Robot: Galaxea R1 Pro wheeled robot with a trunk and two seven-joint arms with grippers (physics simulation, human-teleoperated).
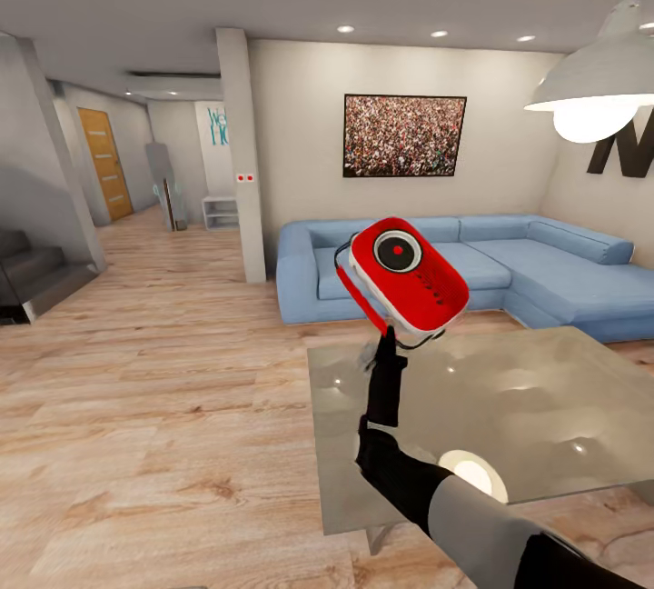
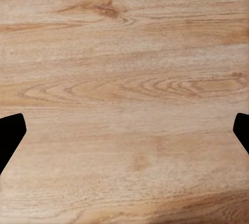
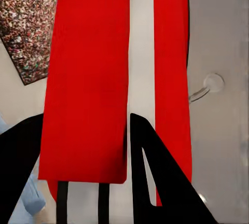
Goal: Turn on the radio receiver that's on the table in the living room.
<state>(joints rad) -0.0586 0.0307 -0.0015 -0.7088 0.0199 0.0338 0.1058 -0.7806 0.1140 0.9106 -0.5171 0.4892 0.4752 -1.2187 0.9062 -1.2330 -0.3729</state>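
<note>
The red radio receiver (image 1: pixel 409 275) with white trim is held up in the air above the near left corner of the glossy grey table (image 1: pixel 545 407). Its dark round dial faces me and its strap (image 1: pixel 356 294) hangs at its left. My right gripper (image 1: pixel 391 334) grips it from below, closed around its red handle. In the right wrist view the red handle (image 3: pixel 88 79) sits between the black fingers (image 3: pixel 155 182). My left gripper (image 2: pixel 124 133) is open, its fingertips (image 2: pixel 10 130) wide apart over bare wood floor.
A blue L-shaped sofa (image 1: pixel 509 262) runs behind the table under a framed crowd picture (image 1: pixel 404 135). A white pendant lamp (image 1: pixel 599 84) hangs at the upper right. A pillar (image 1: pixel 243 153), stairs (image 1: pixel 36 275) and a hallway with a wooden door (image 1: pixel 105 162) lie to the left.
</note>
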